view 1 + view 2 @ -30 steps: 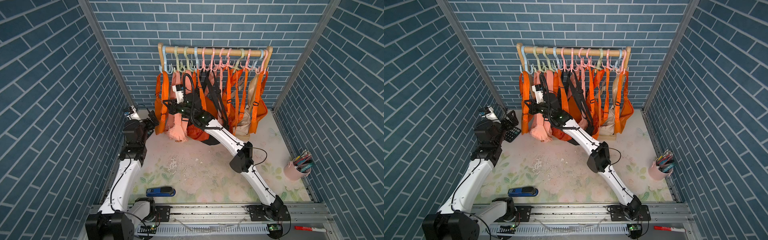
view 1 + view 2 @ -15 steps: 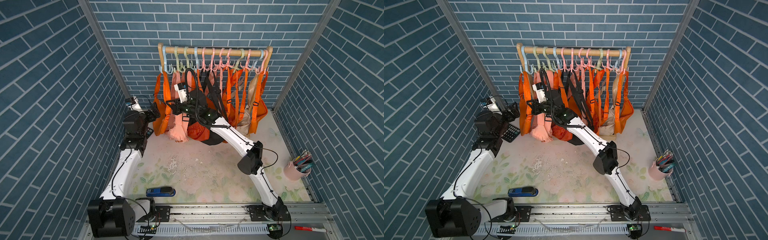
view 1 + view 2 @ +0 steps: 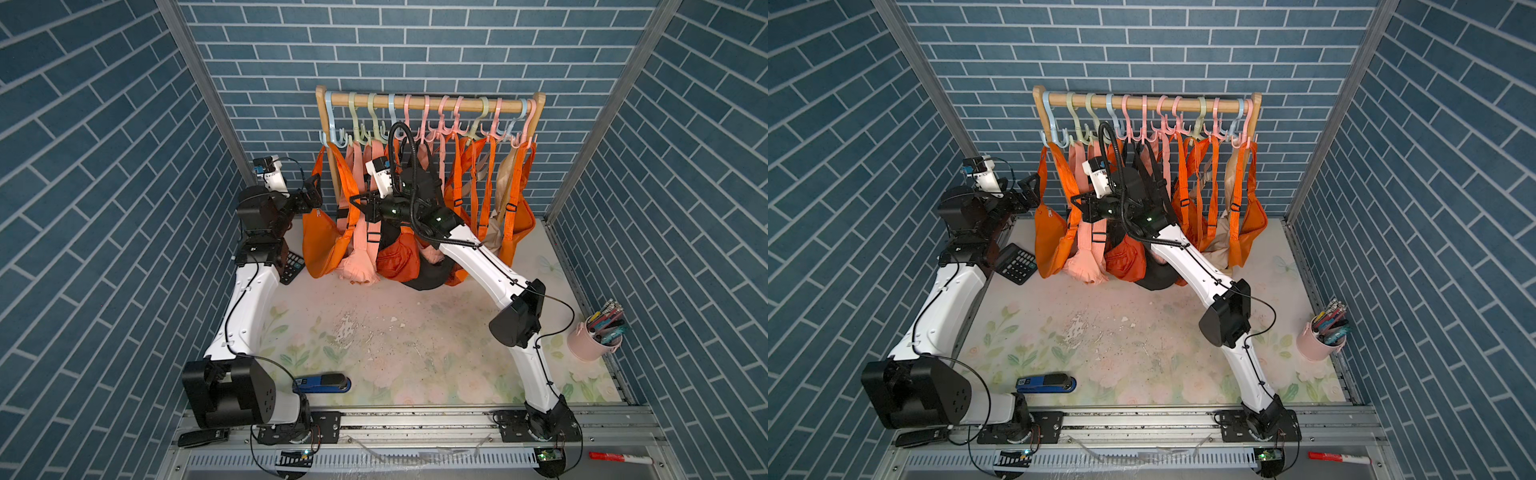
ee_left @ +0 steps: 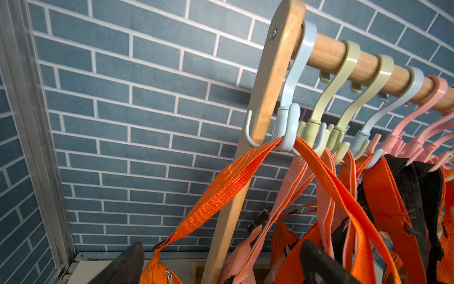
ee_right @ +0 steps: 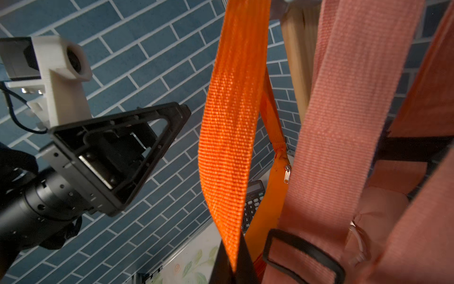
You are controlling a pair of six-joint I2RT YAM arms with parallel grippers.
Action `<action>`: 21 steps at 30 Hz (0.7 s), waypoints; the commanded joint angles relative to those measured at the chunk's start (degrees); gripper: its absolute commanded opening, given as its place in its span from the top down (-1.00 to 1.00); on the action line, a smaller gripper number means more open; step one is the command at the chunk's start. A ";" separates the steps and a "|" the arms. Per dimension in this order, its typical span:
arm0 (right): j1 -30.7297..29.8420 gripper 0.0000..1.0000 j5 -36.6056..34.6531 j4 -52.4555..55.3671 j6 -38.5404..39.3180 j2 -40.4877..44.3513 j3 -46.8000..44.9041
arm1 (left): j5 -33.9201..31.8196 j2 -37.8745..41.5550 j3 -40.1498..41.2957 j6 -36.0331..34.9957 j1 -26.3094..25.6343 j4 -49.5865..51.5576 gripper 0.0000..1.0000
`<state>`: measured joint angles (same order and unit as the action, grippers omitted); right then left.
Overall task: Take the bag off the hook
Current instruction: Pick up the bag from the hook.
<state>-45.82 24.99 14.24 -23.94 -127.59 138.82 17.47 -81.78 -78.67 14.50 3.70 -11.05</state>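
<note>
We're looking at the orange bag [image 3: 320, 249] hanging at the left end of the rail [image 3: 428, 102], its strap [image 4: 221, 186] looping over the pale blue hook [image 4: 290, 127] right against the rack's post. The right gripper [image 3: 354, 202] is reaching in from the middle of the rack and pinching that strap partway down. Its fingers are pressing together on the webbing, which we're seeing run straight down between them in the right wrist view. The left gripper [image 3: 309, 195] is hovering just beside the bag on the outer side, its fingers spreading wide and gripping nothing. Pink, orange and black bags are crowding the other hooks along the rail. Out on the mat [image 3: 395, 332] a calculator [image 3: 1016, 262] is lying under the left arm, a blue stapler [image 3: 322, 383] is sitting near the front edge, and a pink cup [image 3: 592, 349] of pens is standing well apart on the right.
</note>
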 commanded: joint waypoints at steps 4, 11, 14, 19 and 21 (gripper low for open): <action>0.38 1.00 5.58 1.25 2.93 5.25 -1.69 | 3.49 -5.02 -5.35 -5.76 0.76 1.50 -0.99; 1.09 1.00 8.00 1.16 3.03 5.03 -1.24 | 8.11 -12.74 -13.00 -6.12 1.30 1.37 -0.97; 1.90 1.00 8.68 1.31 2.47 4.21 -0.22 | 8.91 -15.76 -16.04 -6.10 1.30 1.73 -0.93; 3.50 1.00 10.11 1.45 0.95 2.38 1.98 | 11.87 -20.51 -20.53 -6.07 1.30 1.63 -0.84; 4.00 1.00 10.31 1.49 0.60 2.35 2.71 | 13.02 -22.05 -22.09 -5.98 1.30 1.81 -0.77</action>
<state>-42.65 33.28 15.68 -22.68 -124.84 138.96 27.22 -102.39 -98.35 9.02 4.71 -9.54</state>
